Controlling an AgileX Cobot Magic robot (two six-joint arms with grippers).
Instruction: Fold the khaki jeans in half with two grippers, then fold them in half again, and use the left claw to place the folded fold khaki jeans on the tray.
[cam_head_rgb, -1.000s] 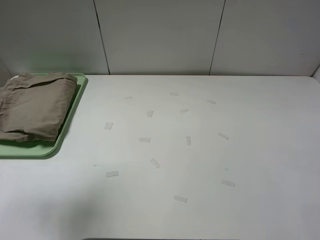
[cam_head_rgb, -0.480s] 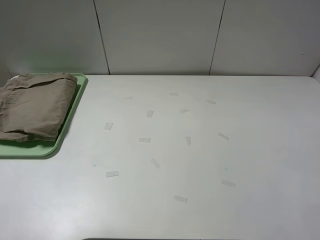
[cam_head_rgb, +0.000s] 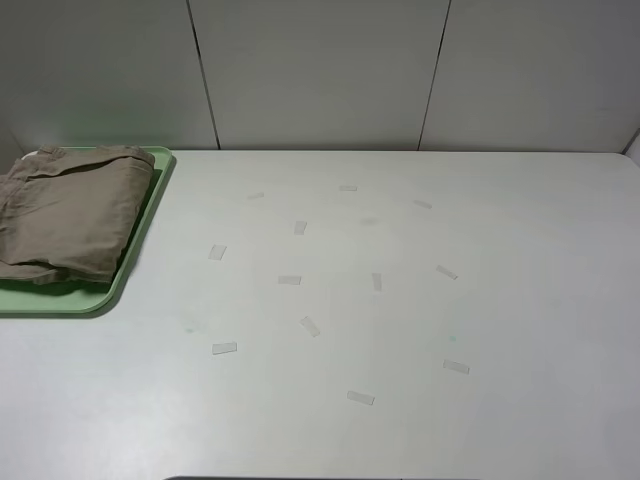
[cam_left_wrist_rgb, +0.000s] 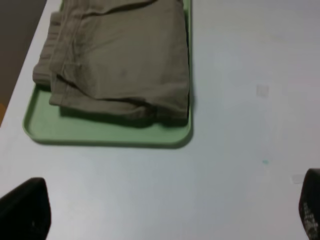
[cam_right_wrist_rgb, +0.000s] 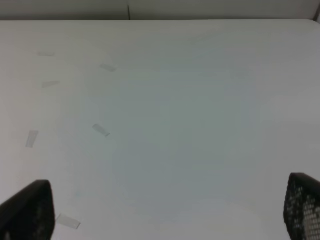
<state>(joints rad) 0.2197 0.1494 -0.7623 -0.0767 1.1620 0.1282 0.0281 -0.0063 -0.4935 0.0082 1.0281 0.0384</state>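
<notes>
My left gripper (cam_left_wrist_rgb: 167, 212) hangs above the counter (cam_head_rgb: 400, 300) with its jaws spread as wide as they go and nothing between them; in its wrist view only the two dark fingertips (cam_left_wrist_rgb: 25, 207) show, one at the lower left corner and one at the lower right edge. Neither arm appears in the high view.

At the far left of the high view I see the khaki jeans (cam_head_rgb: 65, 210) folded into a thick bundle, lying on the pale-green tray (cam_head_rgb: 140, 240). The tray sits at the left edge of the counter, cut off by the frame, and its rim shows along the right and near sides of the cloth. In the left wrist view the bundle fills most of the tray, with a strip of bare green showing below it.

Across the middle of the white counter, small pale tape strips (cam_head_rgb: 289, 280) lie scattered at odd angles. Behind the counter stands a grey panelled wall (cam_head_rgb: 320, 70) with two dark vertical seams.

My right gripper (cam_right_wrist_rgb: 167, 210) likewise hangs fully spread and empty over bare counter, its fingertips (cam_right_wrist_rgb: 302, 207) in the lower corners of its wrist view.
</notes>
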